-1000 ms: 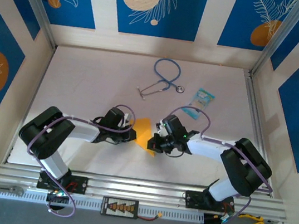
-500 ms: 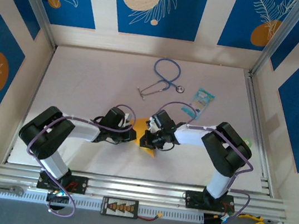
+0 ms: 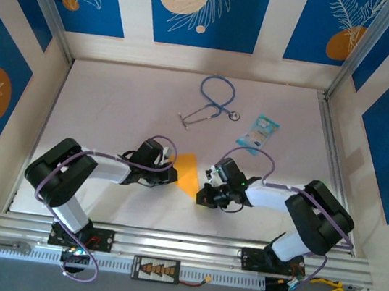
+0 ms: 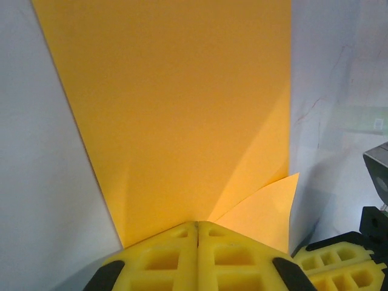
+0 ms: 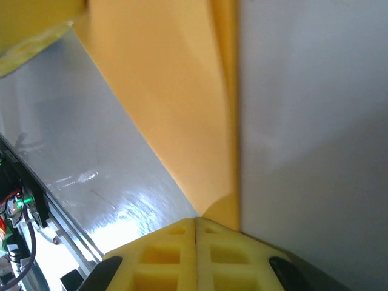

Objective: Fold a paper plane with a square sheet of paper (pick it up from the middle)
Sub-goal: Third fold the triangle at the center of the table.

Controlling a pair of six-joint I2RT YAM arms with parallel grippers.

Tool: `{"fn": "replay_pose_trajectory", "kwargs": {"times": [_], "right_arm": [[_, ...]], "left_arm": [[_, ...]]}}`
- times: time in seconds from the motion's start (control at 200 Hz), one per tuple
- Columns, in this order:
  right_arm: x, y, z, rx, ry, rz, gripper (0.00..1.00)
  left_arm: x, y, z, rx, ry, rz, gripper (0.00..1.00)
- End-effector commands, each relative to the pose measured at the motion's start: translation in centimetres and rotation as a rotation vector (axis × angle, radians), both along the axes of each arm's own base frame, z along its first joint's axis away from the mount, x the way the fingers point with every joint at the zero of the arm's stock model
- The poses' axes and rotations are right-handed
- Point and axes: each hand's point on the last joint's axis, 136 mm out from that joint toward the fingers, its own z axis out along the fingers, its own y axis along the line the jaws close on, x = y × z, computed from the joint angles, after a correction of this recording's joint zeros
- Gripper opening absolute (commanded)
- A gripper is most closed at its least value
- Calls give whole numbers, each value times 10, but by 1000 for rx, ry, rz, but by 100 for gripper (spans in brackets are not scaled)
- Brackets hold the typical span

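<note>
1. Top external view: the right claw [image 3: 204, 197] is now at the near right corner of the square sheet of paper [image 3: 188, 172]. It has drawn back rightward from a position over the sheet's middle half a second ago.
2. The left claw [image 3: 172, 174] is staying at the sheet's left edge, as in both earlier frames. The sheet is lying on the tabletop [image 3: 113, 104] between the two claws, showing a tapered outline rather than a square.
3. Left wrist view: the left claw [image 4: 197, 227] is showing its jaws together, tips against the near edge of the sheet [image 4: 182, 109], and one corner is lying folded over at the right. I cannot tell whether it is pinching or only pressing the paper.
4. Right wrist view: the right claw [image 5: 195, 225] is likewise closed, tips meeting the sheet [image 5: 176, 103] at its folded edge.
5. Judgement: the sweep across and back is looking like a crease being pressed flat. An early fold appears set, and the plane is far from formed.
6. Against the frame a second ago, the right arm is still moving, close to its former pose, and the sheet is appearing hardly shifted.
</note>
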Motion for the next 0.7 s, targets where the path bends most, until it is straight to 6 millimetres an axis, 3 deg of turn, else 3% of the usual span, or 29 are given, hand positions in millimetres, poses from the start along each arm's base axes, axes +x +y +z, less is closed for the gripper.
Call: {"fn": "replay_pose_trajectory", "kwargs": {"times": [0.0, 0.13, 0.34, 0.51, 0.695], "right_arm": [[-15, -23, -7, -36, 52, -31, 6], [-8, -33, 10, -11, 12, -79, 8], [23, -44, 31, 4, -66, -174, 13], [47, -37, 44, 3, -96, -170, 18], [63, -21, 42, -6, -83, -125, 24]], "left_arm": [[-6, 16, -26, 105, 53, 24, 0], [-2, 6, -17, 59, 44, 17, 0], [15, -14, 9, -29, 6, 17, 0], [18, -9, 19, -3, -23, 33, 4], [16, 12, 34, 84, -77, 62, 22]]}}
